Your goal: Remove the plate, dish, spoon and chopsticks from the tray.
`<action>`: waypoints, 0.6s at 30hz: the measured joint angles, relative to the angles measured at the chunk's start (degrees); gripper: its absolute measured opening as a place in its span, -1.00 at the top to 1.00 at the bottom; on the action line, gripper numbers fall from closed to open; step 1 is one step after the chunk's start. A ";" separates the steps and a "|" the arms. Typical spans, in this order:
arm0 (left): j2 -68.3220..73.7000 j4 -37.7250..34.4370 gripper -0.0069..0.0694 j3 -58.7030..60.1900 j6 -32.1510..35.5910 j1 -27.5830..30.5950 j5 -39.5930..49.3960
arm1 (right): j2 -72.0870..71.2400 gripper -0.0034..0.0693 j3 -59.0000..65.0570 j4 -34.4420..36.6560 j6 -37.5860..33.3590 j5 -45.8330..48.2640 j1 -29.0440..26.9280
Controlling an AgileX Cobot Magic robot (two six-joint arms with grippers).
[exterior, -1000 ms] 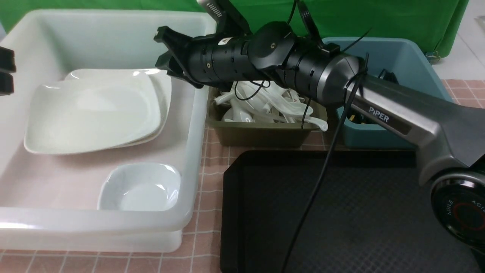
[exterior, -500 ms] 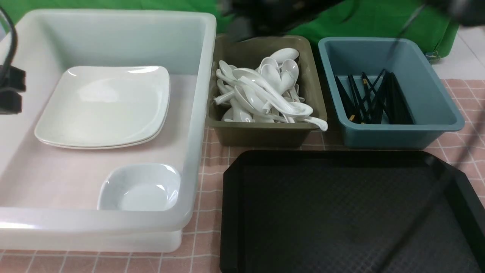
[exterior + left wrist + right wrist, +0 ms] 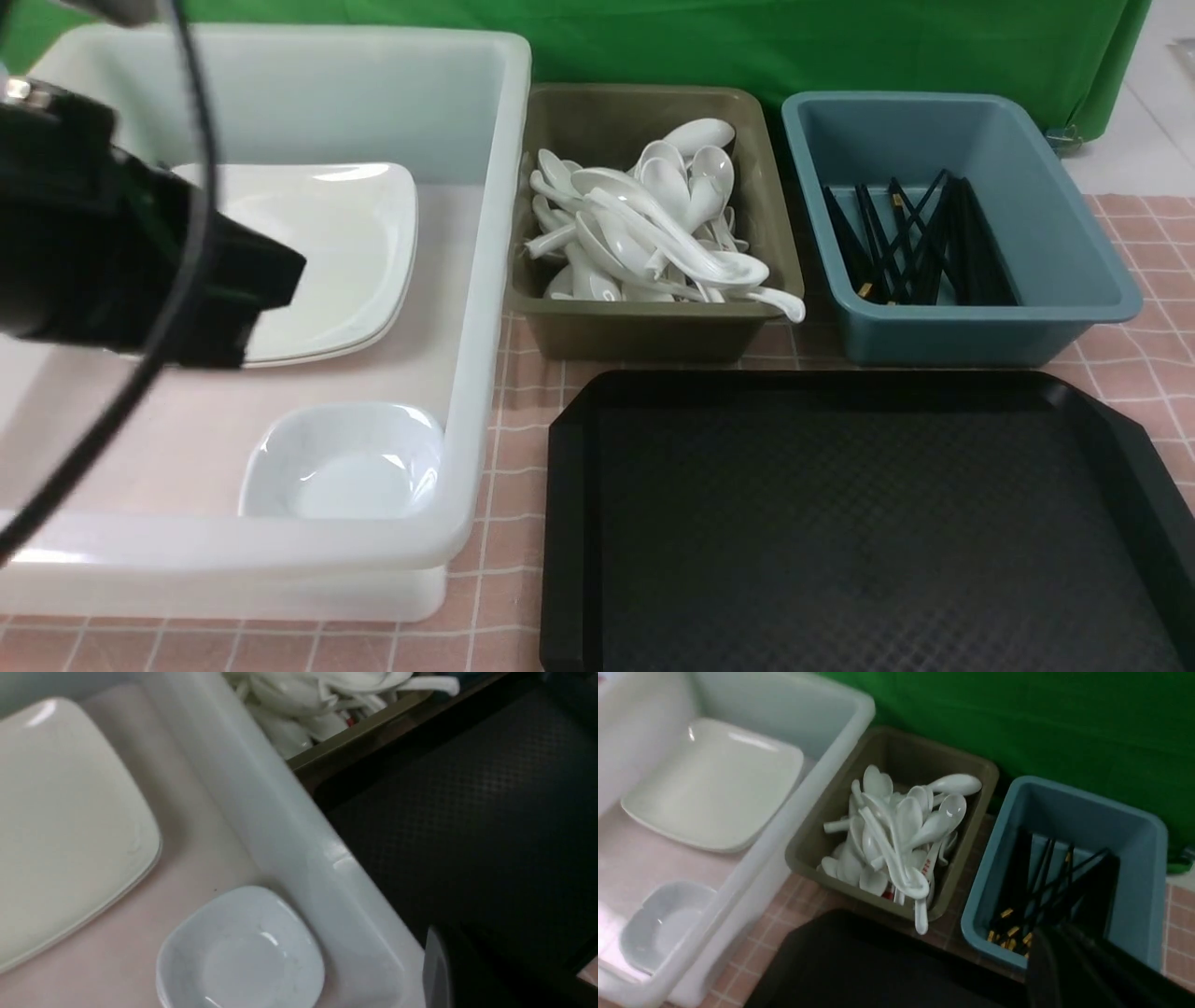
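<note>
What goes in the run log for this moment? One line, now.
tray: bare | plate: in white tub | spoons: olive tub | chopsticks: blue tub | both grippers: shut, empty

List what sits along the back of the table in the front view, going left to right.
White tub holding the plates and small dish → olive tub of spoons → blue tub of chopsticks.

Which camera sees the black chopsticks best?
The front view: the chopsticks lie unblocked in the blue tub. The right wrist view shows them partly hidden behind the claw; the left wrist view shows none.
</note>
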 joint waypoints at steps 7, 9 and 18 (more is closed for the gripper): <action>-19.26 -0.19 0.82 10.50 -1.10 -0.29 -7.04 | -32.41 0.82 38.55 -2.93 6.24 -30.52 0.00; -25.27 -0.19 0.82 15.22 -1.47 -0.29 -9.48 | -40.02 0.82 48.77 -3.17 8.31 -37.85 0.00; -42.32 -1.09 0.82 33.22 -4.49 -0.29 -22.12 | -59.41 0.81 74.44 -3.24 11.85 -53.26 0.00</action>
